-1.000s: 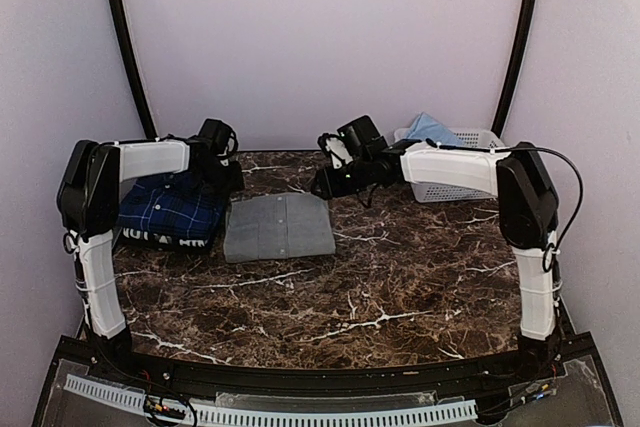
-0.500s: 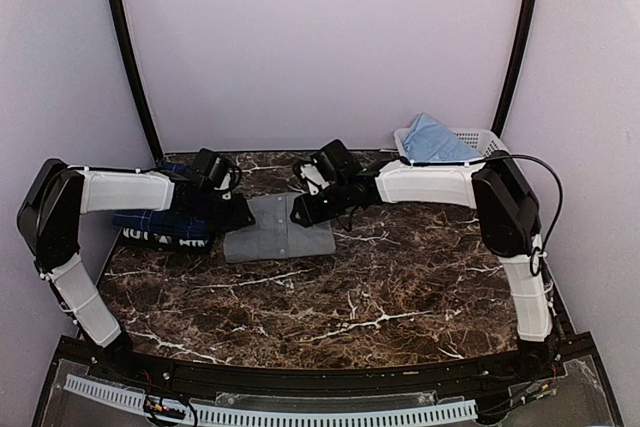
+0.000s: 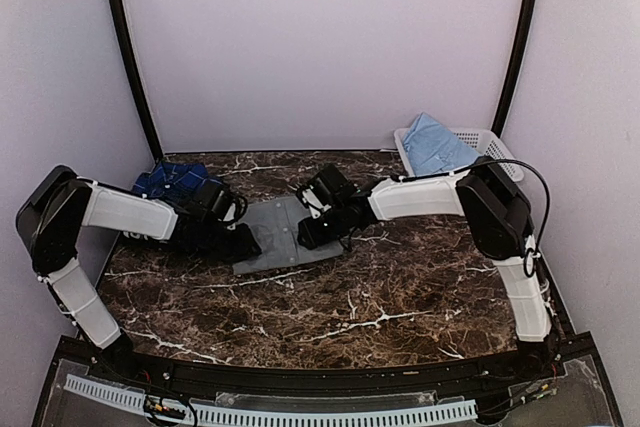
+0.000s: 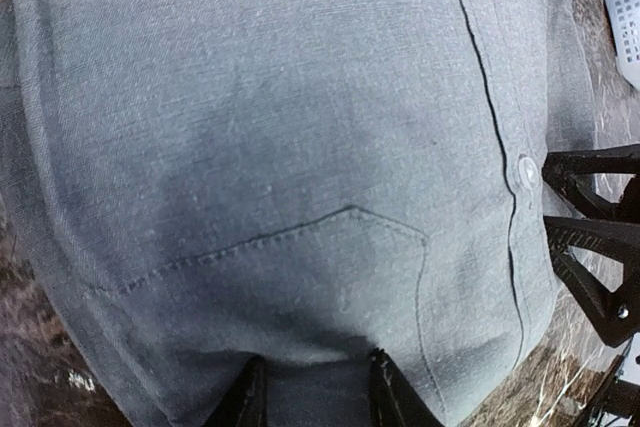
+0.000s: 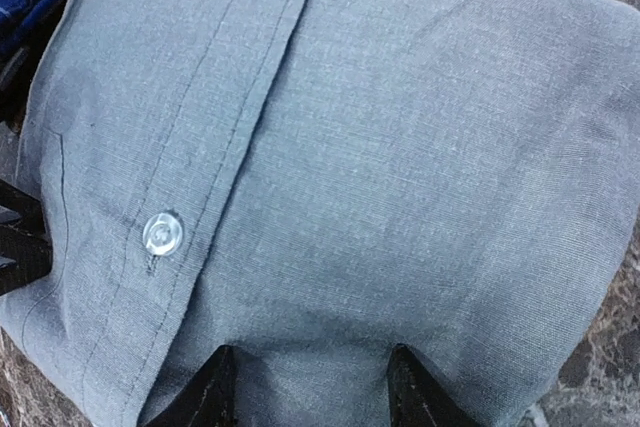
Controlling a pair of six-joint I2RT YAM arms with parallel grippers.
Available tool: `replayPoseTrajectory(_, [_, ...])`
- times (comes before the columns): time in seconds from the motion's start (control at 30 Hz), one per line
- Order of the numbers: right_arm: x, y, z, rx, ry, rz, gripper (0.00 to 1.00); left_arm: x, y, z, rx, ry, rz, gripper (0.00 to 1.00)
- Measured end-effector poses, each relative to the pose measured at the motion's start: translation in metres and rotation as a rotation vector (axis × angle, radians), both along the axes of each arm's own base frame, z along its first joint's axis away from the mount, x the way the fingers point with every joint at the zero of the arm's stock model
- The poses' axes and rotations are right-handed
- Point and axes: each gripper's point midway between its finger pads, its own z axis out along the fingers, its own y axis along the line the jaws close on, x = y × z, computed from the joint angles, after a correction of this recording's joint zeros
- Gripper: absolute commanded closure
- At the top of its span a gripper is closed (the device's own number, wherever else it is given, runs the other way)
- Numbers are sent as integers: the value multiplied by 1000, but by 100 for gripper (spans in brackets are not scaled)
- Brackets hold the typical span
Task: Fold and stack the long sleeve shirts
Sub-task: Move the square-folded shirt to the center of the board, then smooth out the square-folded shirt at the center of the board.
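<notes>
Neatly folded grey shirt [image 3: 275, 232], buttoned

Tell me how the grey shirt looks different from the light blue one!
The grey shirt lies folded flat on the table; the light blue shirt sits bunched up in the white basket. The grey shirt has the left tool and right tool at its edges; the light blue shirt has no tool near it. Both are plain, with no pattern.

Left gripper [image 3: 247, 244] and right gripper [image 3: 306, 235] drop to the grey shirt [image 3: 275, 232], at its 9 and 3 o'clock edges; it now lies skewed.
</notes>
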Motion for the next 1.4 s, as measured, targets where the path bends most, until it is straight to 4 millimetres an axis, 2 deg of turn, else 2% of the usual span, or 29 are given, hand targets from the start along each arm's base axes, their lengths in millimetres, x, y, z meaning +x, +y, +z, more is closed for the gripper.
replayPoseTrajectory(0.13, [-26,-17,0,-11,21,-7,51,-21,-4,1,-16,4,-16,67])
replayPoseTrajectory(0.37, [-100,-49,-2,-30,97,-1,51,-70,-6,9,-38,24,-56,69])
replayPoseTrajectory(0.5, [-124,-62,0,-31,133,-20,51,-96,-7,11,-45,45,-83,71])
replayPoseTrajectory(0.6, [-126,-65,8,-22,137,-42,51,-107,-3,15,-49,57,-77,72])
replayPoseTrajectory(0.73, [-123,-62,24,-2,119,-58,52,-106,-3,40,-98,8,-69,75])
replayPoseTrajectory(0.87, [-120,-44,43,36,94,-43,53,-107,-10,49,-129,-8,-89,77])
replayPoseTrajectory(1.0, [-119,-20,52,63,76,-18,53,-113,-20,39,-135,26,-125,79])
replayPoseTrajectory(1.1, [-118,-12,46,49,67,-16,53,-120,-23,23,-127,71,-143,80])
replayPoseTrajectory(1.23, [-115,-13,28,0,73,-27,53,-137,-16,-3,-97,146,-148,81])
replayPoseTrajectory(1.4, [-113,-15,5,-62,82,-34,51,-142,-12,-4,-87,158,-146,80])
